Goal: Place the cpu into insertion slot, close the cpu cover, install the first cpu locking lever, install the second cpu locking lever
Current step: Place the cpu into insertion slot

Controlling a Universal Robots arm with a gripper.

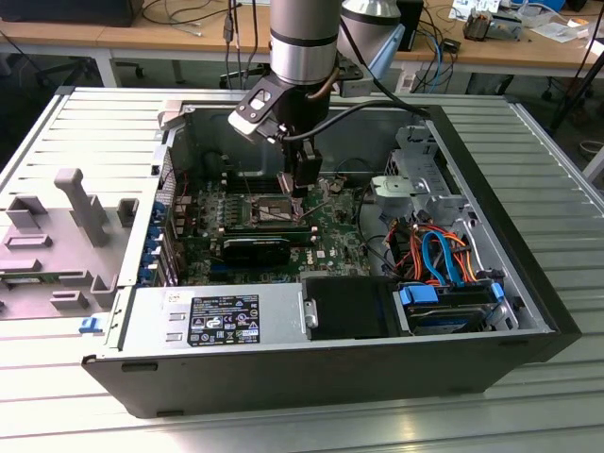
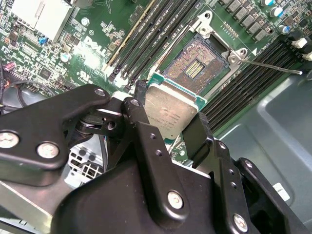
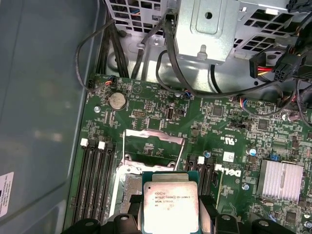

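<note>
Pinching the cpu (image 2: 171,111) by opposite edges — gripper (image 2: 169,108) above the bare insertion slot (image 2: 195,68).

small print lines stand on the cpu (image 3: 170,204), a white logo on the motherboard (image 3: 151,102).

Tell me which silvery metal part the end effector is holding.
The cpu, a flat chip clamped in the end effector; the open cpu cover and finned heatsink sit on the board, untouched.
</note>
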